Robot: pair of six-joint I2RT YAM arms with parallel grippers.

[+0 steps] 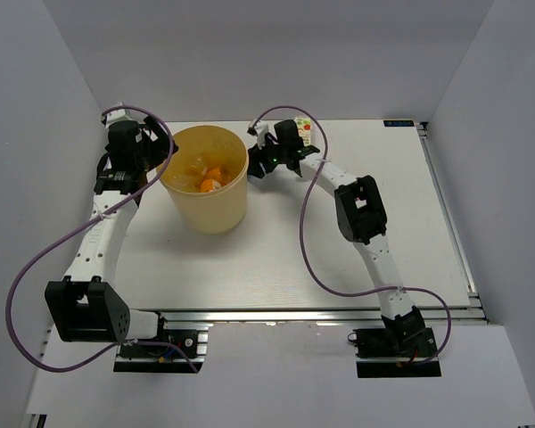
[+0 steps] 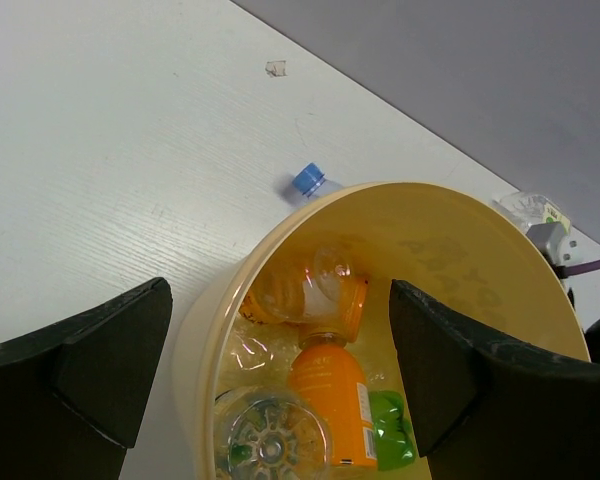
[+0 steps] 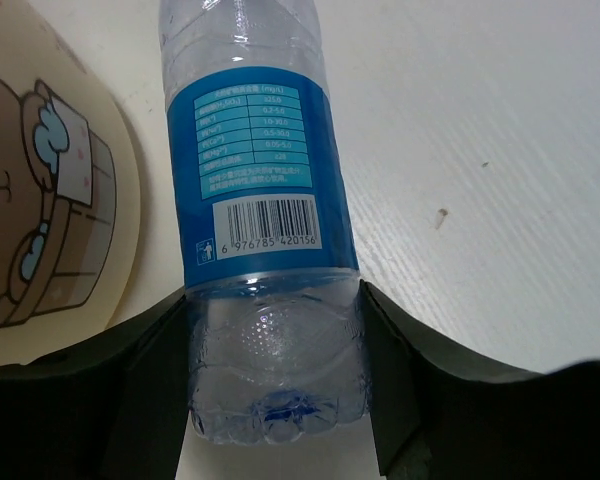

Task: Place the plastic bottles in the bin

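Pale grey walls box in a white wood-grain surface, and the large round yellow plastic bin stands toward its far left corner, where both arms can reach it. The right end effector sits by the far edge just right of the bin. Its two black fingers press against either side of the clear plastic bottle with the blue label near its base — a low grip, probably because the moulded bottom is the stiffest part. The bottle appears to lie on its side, its blue cap showing past the bin's far rim; I cannot tell whether it is lifted yet. Just beside it is a cream-coloured surface printed with a cartoon figure, the outside of the bin. The left end effector hangs just outside the bin's left rim with its jaws spread wide and nothing between them. Inside the bin lie an orange plastic bottle, a green plastic bottle and a clear ribbed bottle.
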